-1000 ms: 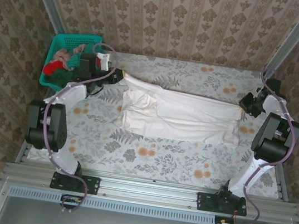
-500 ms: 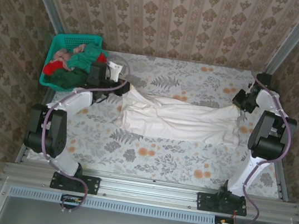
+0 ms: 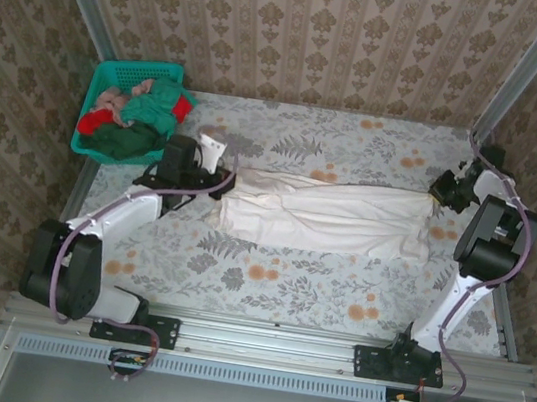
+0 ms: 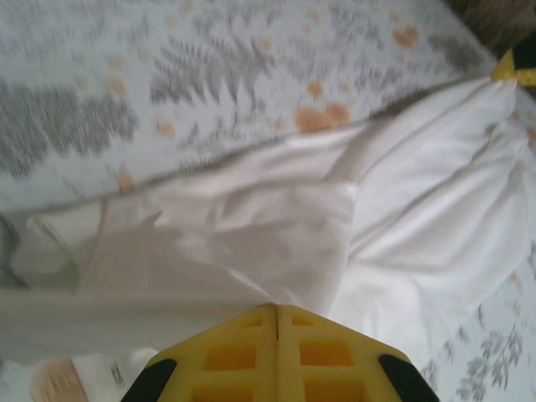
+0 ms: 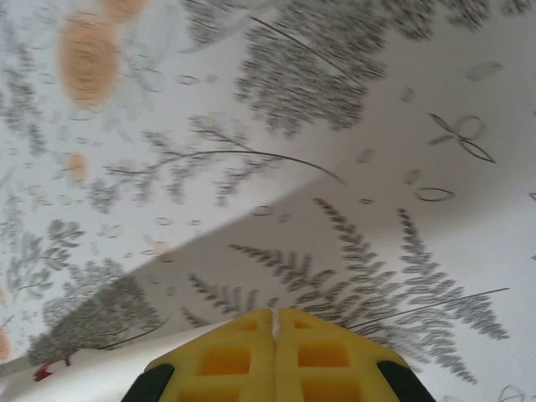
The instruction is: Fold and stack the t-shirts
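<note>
Large plain white cloth t-shirt (image 3: 327, 215) stretched across the floral tabletop (image 3: 276, 283).
Its long axis runs left to right: left claw (image 4: 277, 310) pinched shut on its left end, right claw (image 5: 274, 314) closed at its right end, grip there unclear.

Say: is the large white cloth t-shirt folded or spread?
Loosely folded: the white t-shirt forms a narrow band of overlapping layers.

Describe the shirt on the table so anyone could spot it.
Find the floral-print table. Across its middle, between the left end effector and right end effector, lies the white t-shirt. It's plain and stretched long; the other shirts are coloured, bunched in the teal basket.
</note>
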Robot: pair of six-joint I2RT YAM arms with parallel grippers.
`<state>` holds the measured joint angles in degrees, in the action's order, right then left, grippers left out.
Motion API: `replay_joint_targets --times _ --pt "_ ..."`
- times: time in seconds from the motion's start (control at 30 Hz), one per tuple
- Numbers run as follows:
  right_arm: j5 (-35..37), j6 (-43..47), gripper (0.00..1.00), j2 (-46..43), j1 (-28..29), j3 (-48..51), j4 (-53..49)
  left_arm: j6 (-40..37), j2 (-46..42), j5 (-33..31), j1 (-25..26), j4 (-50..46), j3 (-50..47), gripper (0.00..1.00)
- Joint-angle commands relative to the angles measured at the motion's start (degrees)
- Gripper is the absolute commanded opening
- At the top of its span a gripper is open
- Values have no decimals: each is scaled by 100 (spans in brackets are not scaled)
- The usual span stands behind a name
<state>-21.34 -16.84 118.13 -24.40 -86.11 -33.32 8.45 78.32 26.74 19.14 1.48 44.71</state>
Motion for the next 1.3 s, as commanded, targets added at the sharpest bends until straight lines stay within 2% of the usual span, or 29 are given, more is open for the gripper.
replay_joint_targets --times 0.0,0.1,0.37,0.57,0.63,0.7,0.73,0.8,1.0,1.17,1.2,1.27 --pt "-510 -36 0 -28 -162 192 17 -66 -187 -379 -102 -9 -337 0" --pt "-460 24 0 -172 -179 253 -47 -103 -184 -434 -161 -77 -394 0" --pt "-542 98 16 -469 -180 559 -168 -159 -222 -468 -182 -121 -585 0" --pt "-668 48 20 -1080 -152 871 -58 -202 -296 -442 -222 -183 -675 0" --pt "-594 63 24 -1192 -150 924 -173 -220 -330 -420 -248 -207 -708 0" --pt "-549 61 34 -1318 -152 1052 -201 -221 -337 -423 -276 -235 -722 0" --pt "-466 55 39 -1383 -146 1098 -280 -221 -328 -399 -273 -218 -718 0" --pt "-316 41 37 -1524 -156 1229 -321 -227 -311 -356 -270 -229 -725 0" --pt "199 -85 43 -2282 -85 1552 -487 -292 -307 -284 -270 -244 -788 0" --pt "676 -293 46 -2984 237 1838 -334 -254 -268 -166 -353 -166 -860 0" --pt "699 -312 46 -2982 330 1798 -299 -224 -250 -155 -377 -159 -859 0" --pt "1195 -280 46 -2755 678 1448 -490 -118 -187 -138 -497 -182 -845 0"
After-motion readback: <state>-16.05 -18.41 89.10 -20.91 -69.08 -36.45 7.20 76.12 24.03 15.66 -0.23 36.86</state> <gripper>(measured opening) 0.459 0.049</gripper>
